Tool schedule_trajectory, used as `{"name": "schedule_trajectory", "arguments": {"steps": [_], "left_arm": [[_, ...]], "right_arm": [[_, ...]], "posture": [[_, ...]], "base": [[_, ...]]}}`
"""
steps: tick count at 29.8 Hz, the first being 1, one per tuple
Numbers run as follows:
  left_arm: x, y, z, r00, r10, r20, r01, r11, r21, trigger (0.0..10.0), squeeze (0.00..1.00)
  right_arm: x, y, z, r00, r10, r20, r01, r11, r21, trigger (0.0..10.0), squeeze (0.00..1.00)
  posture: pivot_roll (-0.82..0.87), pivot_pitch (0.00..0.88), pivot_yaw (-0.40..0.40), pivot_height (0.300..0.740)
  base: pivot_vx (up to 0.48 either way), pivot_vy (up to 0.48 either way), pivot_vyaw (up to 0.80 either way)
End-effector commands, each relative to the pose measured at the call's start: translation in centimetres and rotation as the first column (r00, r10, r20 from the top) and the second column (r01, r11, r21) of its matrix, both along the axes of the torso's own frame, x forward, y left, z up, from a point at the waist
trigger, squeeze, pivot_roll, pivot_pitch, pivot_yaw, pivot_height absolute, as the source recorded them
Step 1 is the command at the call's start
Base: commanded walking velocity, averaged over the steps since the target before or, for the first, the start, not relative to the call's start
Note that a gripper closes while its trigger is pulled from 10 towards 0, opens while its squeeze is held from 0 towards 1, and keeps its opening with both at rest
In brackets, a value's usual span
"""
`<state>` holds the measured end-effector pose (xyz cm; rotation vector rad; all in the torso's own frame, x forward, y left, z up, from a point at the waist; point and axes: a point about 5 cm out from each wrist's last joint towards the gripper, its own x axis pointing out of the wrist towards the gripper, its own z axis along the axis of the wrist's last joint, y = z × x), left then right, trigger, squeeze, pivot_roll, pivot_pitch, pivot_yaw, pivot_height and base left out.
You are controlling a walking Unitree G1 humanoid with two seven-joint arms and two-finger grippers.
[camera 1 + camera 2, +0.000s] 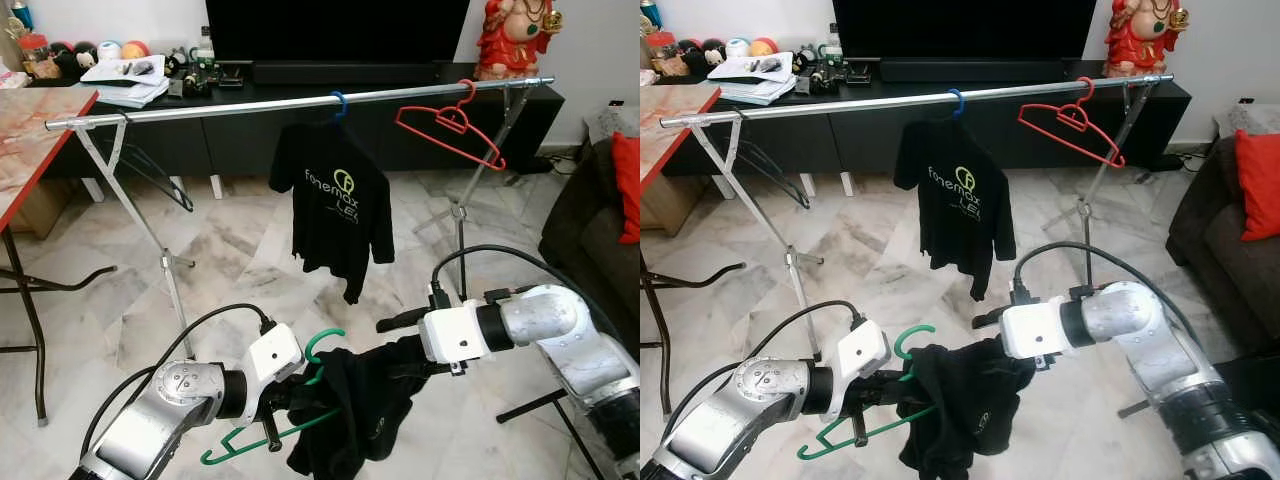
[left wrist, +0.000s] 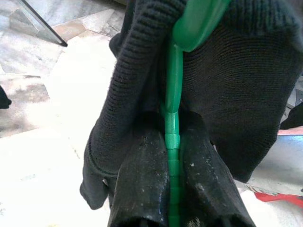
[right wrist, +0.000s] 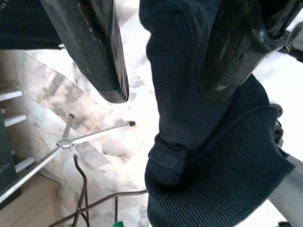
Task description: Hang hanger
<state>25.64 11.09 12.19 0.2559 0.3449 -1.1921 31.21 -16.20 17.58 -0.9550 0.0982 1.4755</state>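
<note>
- Though pinching the green hanger (image 1: 322, 352) firmly at its thin bar, with the left gripper (image 2: 173, 142) pressed together on it, could let it roll in the grip: narrow plastic, and the weight of the black garment (image 1: 355, 415) hanging mostly to one side.
- Held low over the marble floor (image 1: 240, 250), well below the silver rail (image 1: 250, 107). Calls for a long lift, so likely to set the hook swinging and to miss or glance off the rail.
- Right gripper (image 3: 165, 90) spread around a fold of the garment, not closed on it as far as the wrist view tells. Could drag the cloth off the hanger if raised out of step with the left side, or snag a fold when pulling away.
- Bunched in a heap rather than seated across the hanger's shoulders, judging by the head views. May slide off and drop to the floor under any tilt.
- Best landing spot apparently between the black T-shirt (image 1: 335, 205) and the red hanger (image 1: 450, 125), or on the bare stretch toward the black hanger (image 1: 150, 175). Too close an approach could knock either neighbour off or push it along the rail.
- Worth minding the rack's leg (image 1: 462, 215) just beyond the right arm: a bump there could shake the whole rail.
</note>
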Motion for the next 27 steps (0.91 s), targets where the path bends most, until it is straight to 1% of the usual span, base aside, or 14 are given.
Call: {"name": "schedule_trajectory", "arguments": {"steps": [1,4,6,10,11,17,18,19,22,27], "left_arm": [[0.0,-0.6,1.2,0.997,-0.050,0.062,0.051,0.999,-0.014,10.0,0.00],[0.1,-0.7,1.2,0.996,-0.053,0.066,0.053,0.999,-0.008,10.0,0.00],[0.1,-0.8,1.2,0.996,-0.054,0.067,0.054,0.998,-0.007,10.0,0.00],[0.0,-1.0,1.2,0.996,-0.064,0.068,0.065,0.998,-0.012,10.0,0.00],[0.0,-1.1,1.3,0.995,-0.068,0.068,0.069,0.998,-0.013,10.0,0.00],[-0.2,-1.4,1.3,0.995,-0.079,0.064,0.080,0.997,-0.019,10.0,0.00],[-0.2,-1.5,1.3,0.995,-0.079,0.064,0.081,0.997,-0.019,10.0,0.00],[-0.2,-1.5,1.2,0.994,-0.083,0.065,0.084,0.996,-0.017,10.0,0.00],[-0.3,-1.6,1.2,0.994,-0.087,0.064,0.089,0.996,-0.019,10.0,0.00],[-0.2,-1.7,1.3,0.994,-0.092,0.064,0.094,0.995,-0.020,10.0,0.00]], "right_arm": [[0.0,0.5,0.1,0.999,0.037,-0.009,-0.037,0.999,0.003,10.0,0.00],[0.2,0.7,-0.7,0.999,0.033,-0.029,-0.034,0.999,-0.022,10.0,0.00],[0.0,0.8,-1.1,0.997,0.056,-0.047,-0.058,0.998,-0.033,10.0,0.00],[-0.2,1.5,-1.7,0.994,0.081,-0.069,-0.083,0.996,-0.021,10.0,0.00],[0.0,2.0,-2.0,0.995,0.078,-0.061,-0.079,0.997,-0.015,10.0,0.00],[0.5,2.8,-2.5,0.997,0.061,-0.057,-0.060,0.998,0.005,10.0,0.00],[0.6,2.9,-2.6,0.997,0.058,-0.057,-0.058,0.998,0.007,10.0,0.00],[0.7,2.9,-3.0,0.997,0.035,-0.073,-0.036,0.999,-0.009,10.0,0.00],[0.5,2.8,-3.6,0.993,0.044,-0.105,-0.048,0.998,-0.034,10.0,0.00],[0.4,3.1,-4.3,0.989,0.033,-0.143,-0.036,0.999,-0.022,10.0,0.00]], "posture": [[-0.02,0.087,-0.032,0.740],[-0.02,0.079,-0.032,0.740],[-0.01,0.078,-0.031,0.740],[-0.01,0.072,-0.030,0.740],[-0.01,0.069,-0.029,0.740],[0.00,0.063,-0.026,0.740],[0.00,0.062,-0.027,0.740],[0.00,0.061,-0.026,0.740],[0.00,0.058,-0.026,0.740],[0.00,0.055,-0.024,0.740]], "base": [[0.000,0.000,0.00],[0.000,0.000,0.00],[0.000,0.000,0.00],[0.000,0.000,0.00],[0.000,0.000,0.00],[0.000,0.000,0.00],[0.000,0.000,0.00],[0.000,0.000,0.00],[0.000,0.000,0.00],[0.000,0.000,0.00]]}}
